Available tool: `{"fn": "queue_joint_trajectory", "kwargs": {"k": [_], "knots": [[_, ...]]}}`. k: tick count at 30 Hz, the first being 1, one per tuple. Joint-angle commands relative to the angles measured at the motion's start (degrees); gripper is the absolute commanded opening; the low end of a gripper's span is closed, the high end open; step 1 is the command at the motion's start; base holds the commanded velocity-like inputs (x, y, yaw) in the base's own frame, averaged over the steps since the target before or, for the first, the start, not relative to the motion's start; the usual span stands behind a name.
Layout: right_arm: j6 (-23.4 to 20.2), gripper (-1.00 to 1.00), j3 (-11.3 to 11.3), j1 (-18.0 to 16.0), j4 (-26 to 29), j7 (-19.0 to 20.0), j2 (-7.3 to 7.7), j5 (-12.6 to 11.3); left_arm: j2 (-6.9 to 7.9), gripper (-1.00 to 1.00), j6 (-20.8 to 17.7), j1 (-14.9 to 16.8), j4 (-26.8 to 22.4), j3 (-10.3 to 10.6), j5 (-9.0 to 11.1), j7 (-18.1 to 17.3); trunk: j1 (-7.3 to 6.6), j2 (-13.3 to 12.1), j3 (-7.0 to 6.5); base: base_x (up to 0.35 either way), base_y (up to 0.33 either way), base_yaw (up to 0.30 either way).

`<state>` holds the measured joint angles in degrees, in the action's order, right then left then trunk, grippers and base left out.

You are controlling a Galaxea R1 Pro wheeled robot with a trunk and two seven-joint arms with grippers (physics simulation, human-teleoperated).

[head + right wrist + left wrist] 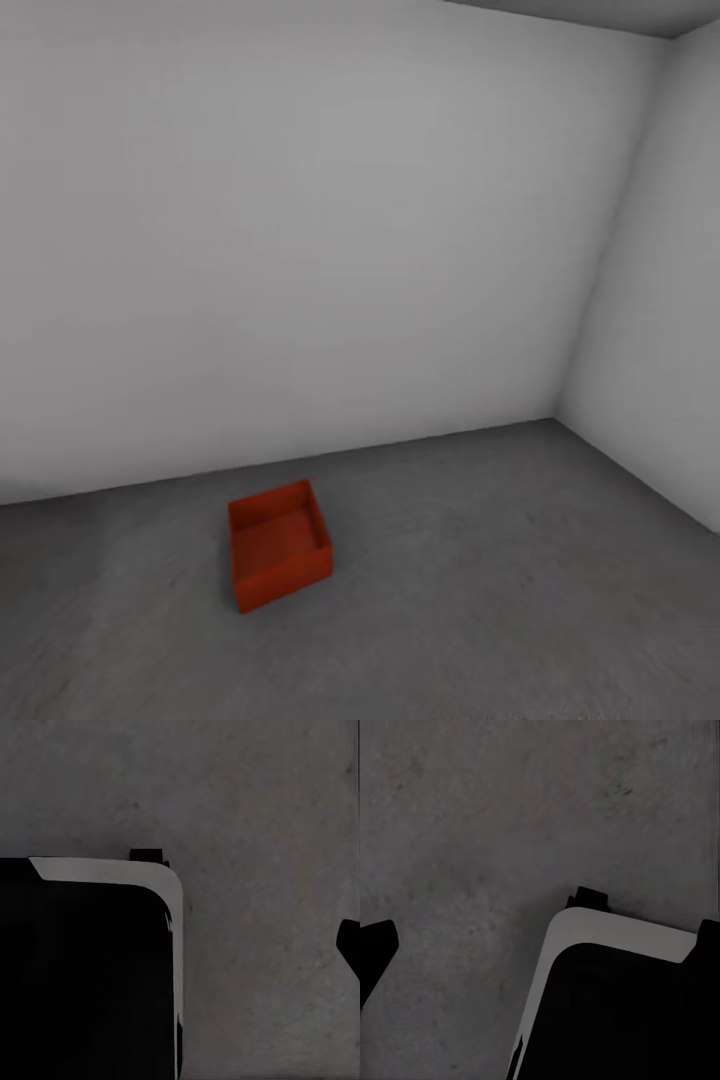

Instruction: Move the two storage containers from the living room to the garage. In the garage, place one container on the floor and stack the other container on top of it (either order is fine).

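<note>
One orange-red storage container (278, 545) sits open-topped and empty on the garage's dark grey floor (480, 600), a short way out from the white back wall. The second container and the living room are out of view. In the left wrist view, my left gripper (544, 949) hangs over the floor with its dark fingertips (376, 956) spread to the picture's edges and nothing between them. My right gripper (180, 945) also faces the floor; one fingertip (350, 945) shows at the edge, and nothing is held.
Plain white walls meet in a corner (560, 410) at the back right. The robot's own black-and-white base (615, 1005) (90, 967) shows under both wrists. Bare floor lies all around the container.
</note>
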<state>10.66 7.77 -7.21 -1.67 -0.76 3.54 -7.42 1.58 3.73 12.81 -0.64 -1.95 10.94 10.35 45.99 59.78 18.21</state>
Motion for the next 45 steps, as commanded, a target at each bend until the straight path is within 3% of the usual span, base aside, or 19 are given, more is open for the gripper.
{"fn": "queue_joint_trajectory", "kwargs": {"k": [1,28,29,30,32,45], "knots": [[0.32,1.0,0.5,-0.09,-0.18,-0.03,-0.02,-0.58,0.0,1.0,0.24,0.02,0.03,-0.16,0.31,0.02,0.0,0.04,0.07,0.0,0.0,-0.298],[0.24,1.0,0.74,-0.09,-0.18,0.64,0.25,0.12,0.0,1.0,0.22,0.02,0.03,-0.16,0.31,0.02,0.0,0.04,0.07,0.0,0.0,-0.298],[0.21,1.0,0.78,-0.09,-0.18,0.9,0.28,0.12,0.0,1.0,0.22,0.02,0.03,-0.16,0.31,0.02,0.0,0.04,0.07,0.0,0.0,-0.298],[0.15,1.0,0.82,-0.09,-0.18,3.8,0.54,0.09,0.0,1.0,0.22,0.02,0.03,-0.16,0.31,0.02,0.0,0.04,0.07,0.0,0.0,-0.298],[0.15,1.0,0.83,-0.09,-0.18,4.33,0.57,0.11,0.0,1.0,0.22,0.02,0.03,-0.16,0.31,0.02,0.0,0.04,0.07,0.0,0.0,-0.298],[0.22,1.0,0.93,-0.09,-0.18,4.82,0.51,0.16,0.0,1.0,0.22,0.02,0.03,-0.16,0.31,0.02,0.0,0.04,0.07,0.0,0.0,-0.298]]}}
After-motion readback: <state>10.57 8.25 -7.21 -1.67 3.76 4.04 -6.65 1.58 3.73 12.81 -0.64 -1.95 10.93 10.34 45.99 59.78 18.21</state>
